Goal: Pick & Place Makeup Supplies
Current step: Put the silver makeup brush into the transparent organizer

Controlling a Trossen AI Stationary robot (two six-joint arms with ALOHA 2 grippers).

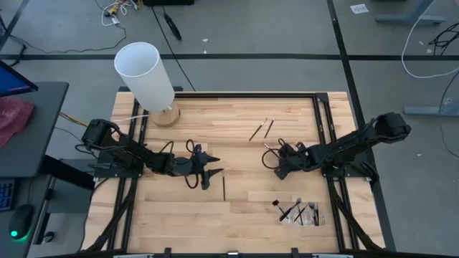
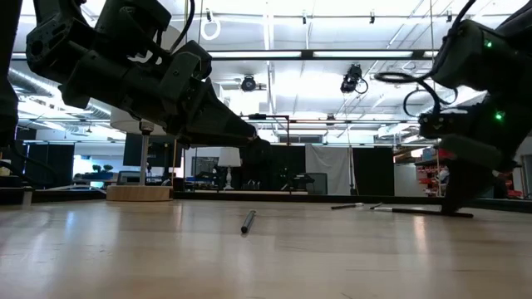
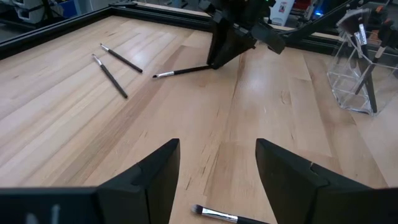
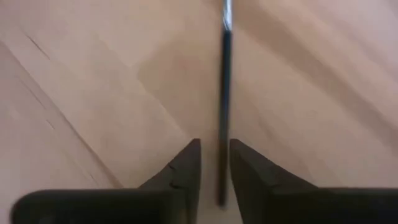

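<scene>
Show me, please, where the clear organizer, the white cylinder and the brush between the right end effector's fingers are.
clear organizer (image 3: 364, 74): left wrist view, front wall.
white cylinder (image 1: 145, 75): high view, side wall.
brush (image 4: 224, 93): right wrist view, dark handle.

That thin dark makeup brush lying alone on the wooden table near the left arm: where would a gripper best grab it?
Probably mid-handle, from straight above. The thin dark makeup brush lies flat on the wooden table, so only its sides are free. Fingers should straddle the handle crosswise, away from the bristle tip. The left gripper hovers beside it, open. The right gripper is taking another brush that way.
</scene>
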